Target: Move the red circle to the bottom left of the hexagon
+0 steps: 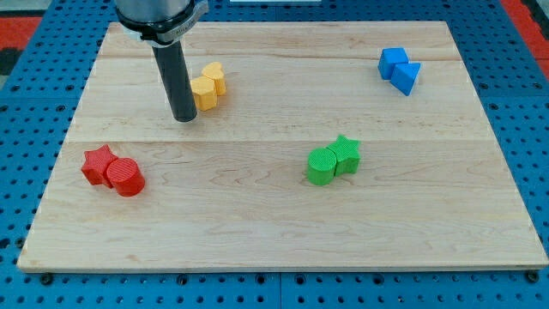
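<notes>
The red circle (125,178) lies at the view's left, touching a red star (98,163) on its left. The yellow hexagon (203,92) sits near the view's top, left of centre, touching a yellow heart (214,77) behind it. My tip (184,118) rests on the board just left of and slightly below the hexagon, close to it. The red circle is well below and to the left of my tip.
A green circle (322,165) and a green star (346,154) touch each other right of centre. A blue cube (393,62) and a blue triangle (407,76) sit at the top right. The wooden board (274,232) lies on a blue pegboard.
</notes>
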